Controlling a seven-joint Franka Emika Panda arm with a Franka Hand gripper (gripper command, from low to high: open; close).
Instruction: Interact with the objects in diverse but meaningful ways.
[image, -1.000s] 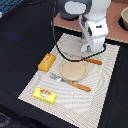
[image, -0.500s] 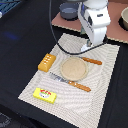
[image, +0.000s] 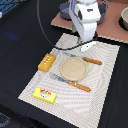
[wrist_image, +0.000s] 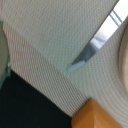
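Note:
My gripper (image: 77, 31) hangs over the far part of the white placemat (image: 102, 85), beyond the tan plate (image: 74, 68). Something small and white sits below its tip, on the placemat. One piece of orange-handled cutlery (image: 92, 61) lies beside the plate, another (image: 75, 83) in front of it. The orange bread loaf (image: 46, 62) and the yellow red-labelled block (image: 45, 94) lie toward the exterior view's left. The wrist view shows a metal blade (wrist_image: 95, 45), the plate rim (wrist_image: 123, 62) and a loaf corner (wrist_image: 97, 116). No fish or sausage shows.
A grey pot (image: 123, 17) stands on a brown board (image: 107, 30) at the back, on the exterior view's right. Black tabletop (image: 20, 35) surrounds the placemat. The arm's black cable (image: 42, 25) loops over the back left.
The arm rose and moved a short way across. The objects on the placemat have not moved.

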